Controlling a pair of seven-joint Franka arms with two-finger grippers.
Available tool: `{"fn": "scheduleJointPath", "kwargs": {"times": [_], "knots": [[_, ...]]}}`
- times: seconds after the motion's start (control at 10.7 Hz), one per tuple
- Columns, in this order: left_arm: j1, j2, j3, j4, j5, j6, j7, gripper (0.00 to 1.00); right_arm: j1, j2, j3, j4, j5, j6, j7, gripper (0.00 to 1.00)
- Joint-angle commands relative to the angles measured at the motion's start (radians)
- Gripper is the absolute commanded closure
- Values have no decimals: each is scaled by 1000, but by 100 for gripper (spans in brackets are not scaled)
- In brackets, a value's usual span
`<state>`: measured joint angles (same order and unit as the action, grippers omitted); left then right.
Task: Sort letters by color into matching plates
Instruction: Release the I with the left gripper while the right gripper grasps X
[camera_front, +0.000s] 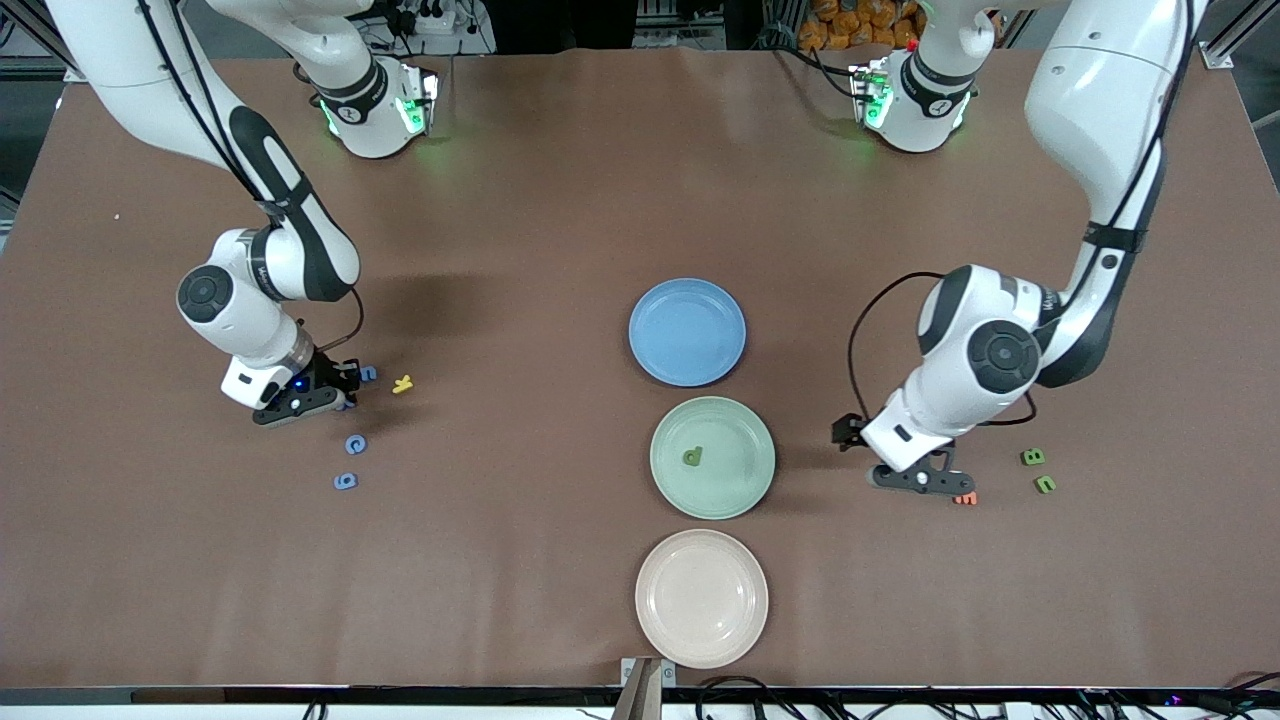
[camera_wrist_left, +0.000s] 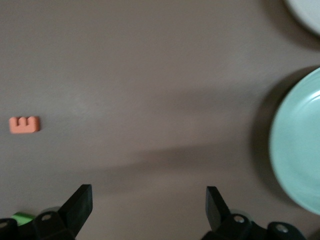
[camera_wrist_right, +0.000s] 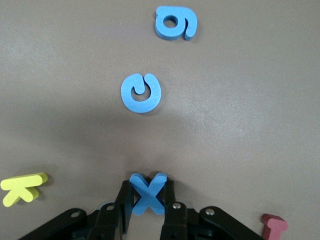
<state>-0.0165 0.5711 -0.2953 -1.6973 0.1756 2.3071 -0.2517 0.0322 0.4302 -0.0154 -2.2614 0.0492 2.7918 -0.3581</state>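
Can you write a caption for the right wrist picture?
Right gripper pinches a blue X letter on the table, near a blue G.

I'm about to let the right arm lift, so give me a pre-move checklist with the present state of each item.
1. Right claw shut on the blue X letter: ok.
2. Blue plate holds no letters: ok.
3. Green plate holds only a green letter: ok.
4. Left claw open, holding nothing, over bare table beside the orange letter: ok.
5. X lifted off the table: not yet.
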Motion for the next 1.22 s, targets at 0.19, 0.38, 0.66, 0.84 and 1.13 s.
{"fn": "scheduleJointPath", "kwargs": {"times": [0.19,0.38,0.66,0.84,1.13], "knots": [[144,-214,-19,-396,94,212,193,0,-12,-34,14,52,0,-110,16,80],[202,-209,-19,-461,94,309,287,0,24,-73,12,103,0,-234,115,80],[251,-180,-16,-489,127,322,333,0,109,-106,14,164,0,-331,275,80],[320,-159,-19,-486,134,334,385,0,182,-107,14,193,6,-348,381,80],[326,-139,-19,-473,134,341,388,0,297,-97,14,235,8,-348,531,80]]}}
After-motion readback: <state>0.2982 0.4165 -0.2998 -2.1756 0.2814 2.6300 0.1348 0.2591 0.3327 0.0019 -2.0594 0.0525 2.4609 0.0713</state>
